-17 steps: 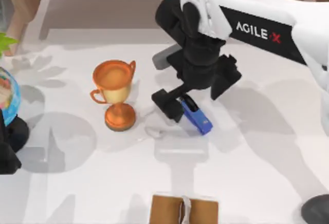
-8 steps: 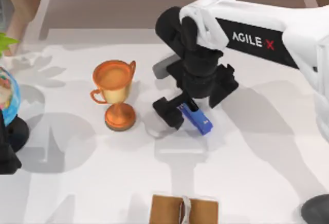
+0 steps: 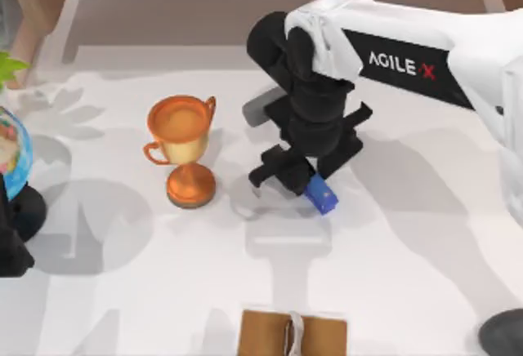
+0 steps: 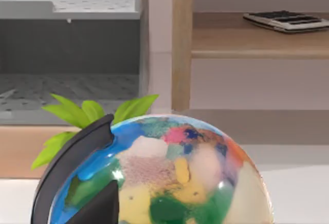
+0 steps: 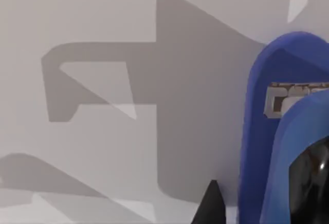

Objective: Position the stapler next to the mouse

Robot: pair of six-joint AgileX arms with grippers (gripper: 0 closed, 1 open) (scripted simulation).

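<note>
I am pinching the stapler (image 3: 324,198) in my right gripper (image 3: 296,178), right of the trophy (image 3: 185,150), fingers clamped (mouse (image 3: 260,104) placement pending).

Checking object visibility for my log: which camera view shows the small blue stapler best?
The right wrist view: the small blue stapler is close up, its metal staple slot visible. The top view shows just its blue tip poking out beneath the right gripper. The left wrist view faces a multicoloured globe instead.

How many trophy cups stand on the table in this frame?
1. The orange trophy cup stands left of the right pincer and the stapler; others could be hidden.
</note>
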